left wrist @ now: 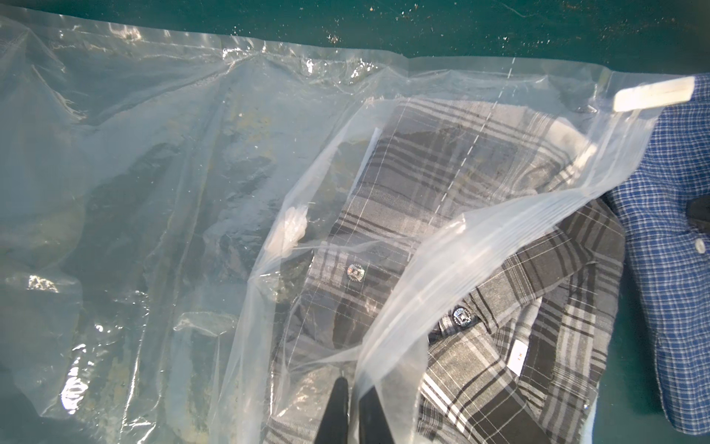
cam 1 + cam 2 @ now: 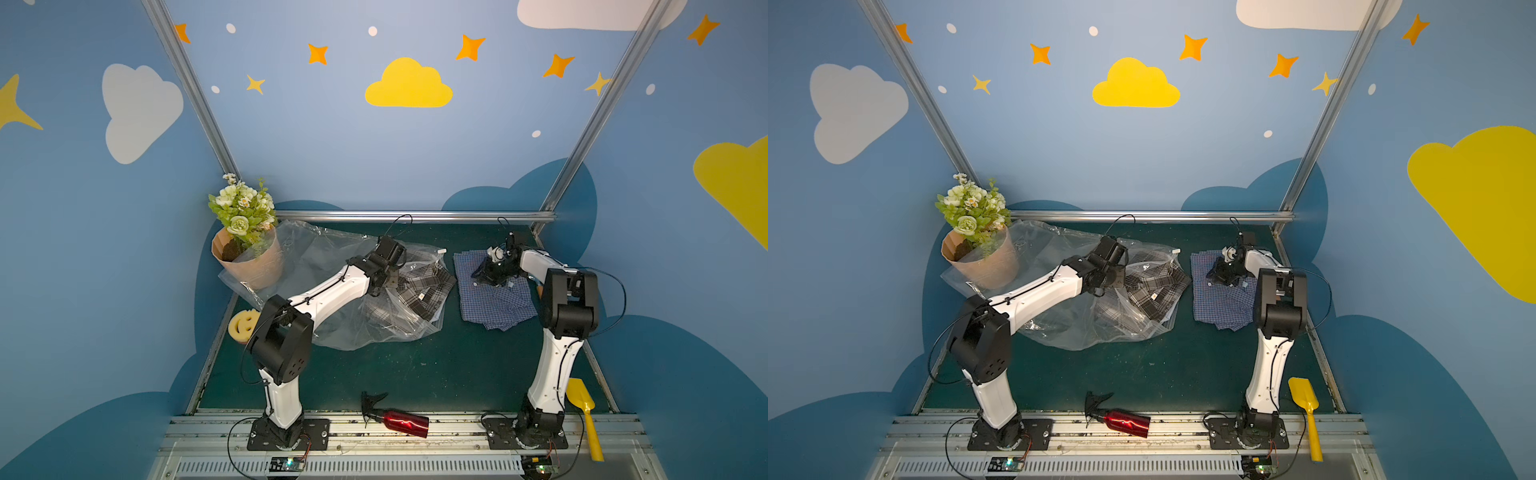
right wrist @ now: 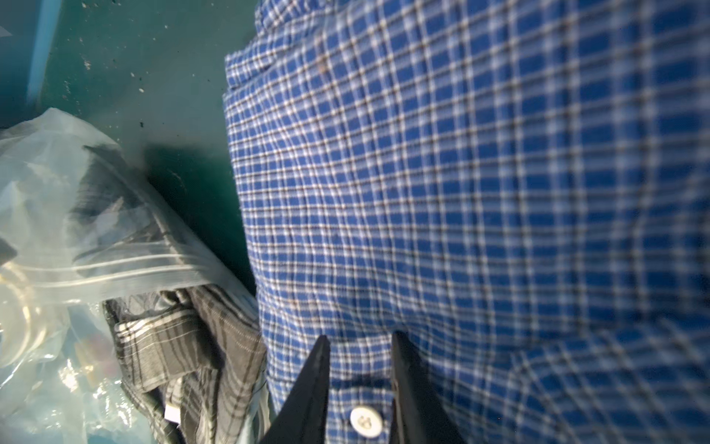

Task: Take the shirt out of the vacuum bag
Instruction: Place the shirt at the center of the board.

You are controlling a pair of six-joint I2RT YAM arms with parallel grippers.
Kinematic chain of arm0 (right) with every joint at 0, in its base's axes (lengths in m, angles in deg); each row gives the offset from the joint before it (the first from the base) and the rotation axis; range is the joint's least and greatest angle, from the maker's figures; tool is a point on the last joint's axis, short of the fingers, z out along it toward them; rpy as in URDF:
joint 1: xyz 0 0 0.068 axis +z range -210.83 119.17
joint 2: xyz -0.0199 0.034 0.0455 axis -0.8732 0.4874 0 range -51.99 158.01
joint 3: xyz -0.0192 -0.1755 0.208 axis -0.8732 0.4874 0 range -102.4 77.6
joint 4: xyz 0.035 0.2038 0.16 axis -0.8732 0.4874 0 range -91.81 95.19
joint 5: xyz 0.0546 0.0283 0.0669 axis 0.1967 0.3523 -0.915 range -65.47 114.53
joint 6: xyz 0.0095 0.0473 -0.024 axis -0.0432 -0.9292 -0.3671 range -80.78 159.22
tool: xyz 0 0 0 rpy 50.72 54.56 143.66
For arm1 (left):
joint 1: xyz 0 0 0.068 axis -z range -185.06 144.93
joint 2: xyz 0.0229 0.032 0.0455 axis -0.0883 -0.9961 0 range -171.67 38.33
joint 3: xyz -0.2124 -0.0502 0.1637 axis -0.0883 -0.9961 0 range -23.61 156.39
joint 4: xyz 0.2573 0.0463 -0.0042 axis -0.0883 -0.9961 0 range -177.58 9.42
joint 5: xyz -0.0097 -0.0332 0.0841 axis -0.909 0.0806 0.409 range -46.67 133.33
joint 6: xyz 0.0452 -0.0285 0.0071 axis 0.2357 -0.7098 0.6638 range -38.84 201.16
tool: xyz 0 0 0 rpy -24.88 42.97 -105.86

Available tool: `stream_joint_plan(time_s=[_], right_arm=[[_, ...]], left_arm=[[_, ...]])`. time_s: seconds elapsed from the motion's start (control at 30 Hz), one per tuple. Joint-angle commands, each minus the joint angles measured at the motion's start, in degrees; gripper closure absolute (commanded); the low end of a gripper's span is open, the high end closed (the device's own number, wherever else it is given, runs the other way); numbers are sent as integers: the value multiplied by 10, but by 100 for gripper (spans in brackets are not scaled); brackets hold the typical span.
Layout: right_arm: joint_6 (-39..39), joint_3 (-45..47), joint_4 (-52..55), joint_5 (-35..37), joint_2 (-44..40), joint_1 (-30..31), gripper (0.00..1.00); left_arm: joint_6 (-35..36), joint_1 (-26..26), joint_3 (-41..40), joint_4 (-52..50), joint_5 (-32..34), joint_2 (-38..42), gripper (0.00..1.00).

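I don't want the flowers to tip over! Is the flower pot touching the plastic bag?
Touching. In both top views a corner of the vacuum bag lies over the front of the flower pot, with clear plastic covering its lower part.

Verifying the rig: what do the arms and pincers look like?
The left arm and right arm have white shells, black joints and thin black external cables. The left pincer and right pincer have slim black tapering fingers.
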Motion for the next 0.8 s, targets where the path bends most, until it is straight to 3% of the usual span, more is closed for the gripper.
stream_joint_plan(time_s=[0.0,0.3,0.53,0.7,0.77], right_arm=[[24,-27,32,17,23,2,71],[18,-38,18,7,-18,5,68],[-81,143,-161,-60,-147,26,64],[-141,219,-241,-95,-195,50,64],[-160,234,-254,-102,-199,63,59]], left_arm=[[-4,0,5,-19,18,20,90],[-1,5,13,-23,18,20,90],[-1,10,11,-17,10,20,90],[5,10,8,-11,2,27,90],[5,10,7,-6,-3,28,90]])
